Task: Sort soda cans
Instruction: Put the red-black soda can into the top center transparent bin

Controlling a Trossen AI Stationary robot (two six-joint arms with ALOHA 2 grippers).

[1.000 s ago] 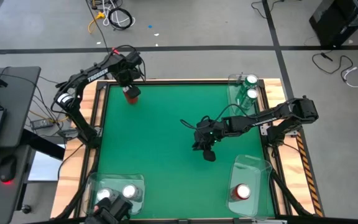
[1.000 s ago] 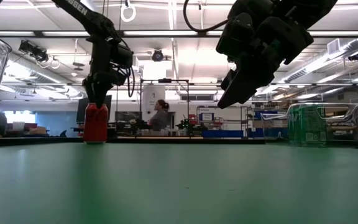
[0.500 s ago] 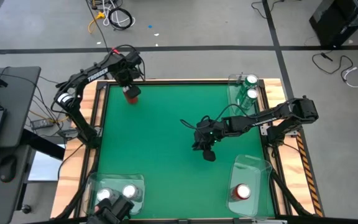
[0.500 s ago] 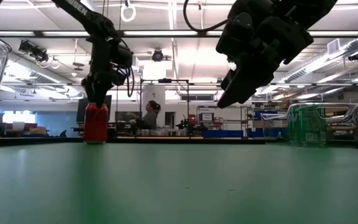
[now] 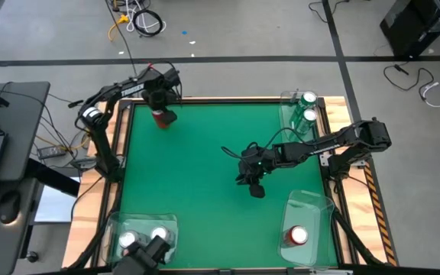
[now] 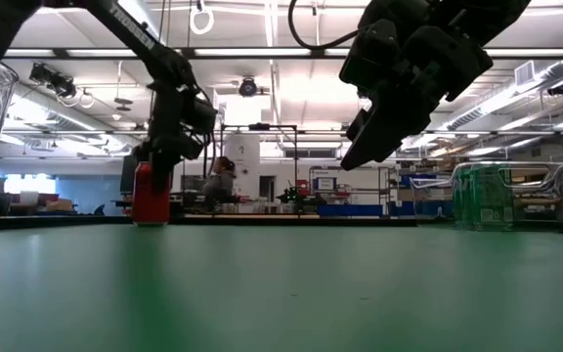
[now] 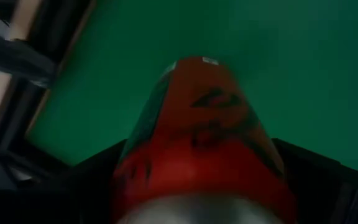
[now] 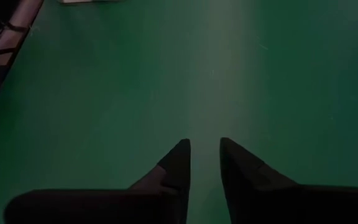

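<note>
From above, you see the left gripper at the far left corner of the green table mat, over the red cylindrical metal soda can; the right gripper hangs mid-table. At table level, your red can stands upright on the mat. Your left wrist view shows the fingers open around the can. Your right wrist view shows fingers slightly apart, holding nothing.

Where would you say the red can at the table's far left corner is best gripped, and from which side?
Across its round side wall, coming from above: the red can stands upright, with bare table around it. The left gripper already straddles it.
</note>
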